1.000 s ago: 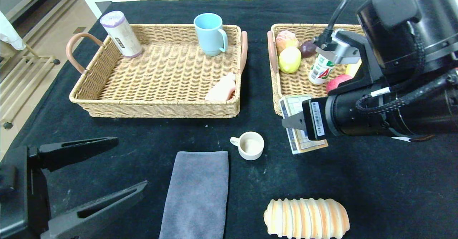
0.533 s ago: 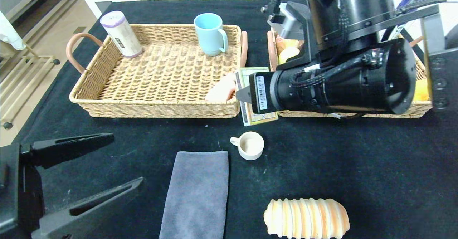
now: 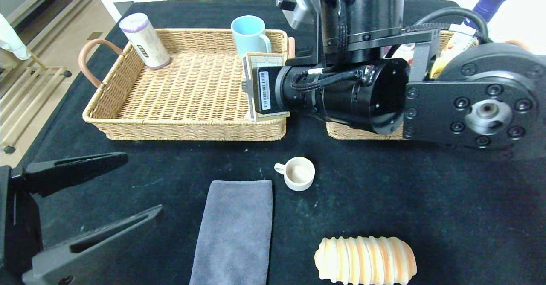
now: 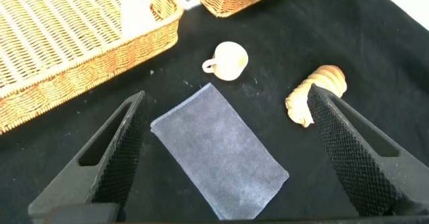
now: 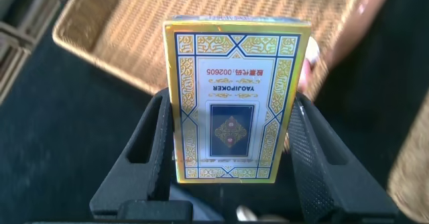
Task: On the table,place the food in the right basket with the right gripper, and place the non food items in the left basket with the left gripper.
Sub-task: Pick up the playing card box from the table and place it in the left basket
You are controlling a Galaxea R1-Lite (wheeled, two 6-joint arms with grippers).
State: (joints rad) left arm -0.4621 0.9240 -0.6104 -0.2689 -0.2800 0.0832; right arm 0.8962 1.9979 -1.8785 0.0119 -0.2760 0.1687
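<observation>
My right gripper [image 3: 251,86] is shut on a gold-and-blue playing card box [image 3: 262,59], held upright over the near right corner of the left basket [image 3: 128,118]. The right wrist view shows the card box [image 5: 234,103] clamped between both fingers [image 5: 155,140], with the wicker of the left basket [image 5: 100,23] beyond it. The arm hides most of the right basket [image 3: 341,131]. My left gripper [image 3: 140,184] hangs open at the table's near left, left of the grey towel [image 4: 218,150]. A bread loaf [image 3: 364,259] lies near the front edge.
A small cream cup [image 3: 298,173] stands on the black cloth beside the grey towel [image 3: 234,229]. In the left basket are a blue mug [image 3: 249,33] and a white roll [image 3: 144,39]. A blue-capped bottle [image 3: 486,3] shows at the far right.
My right arm has carried the card box leftward, from the front of the right basket to over the left basket's near right corner. The left gripper barely moved.
</observation>
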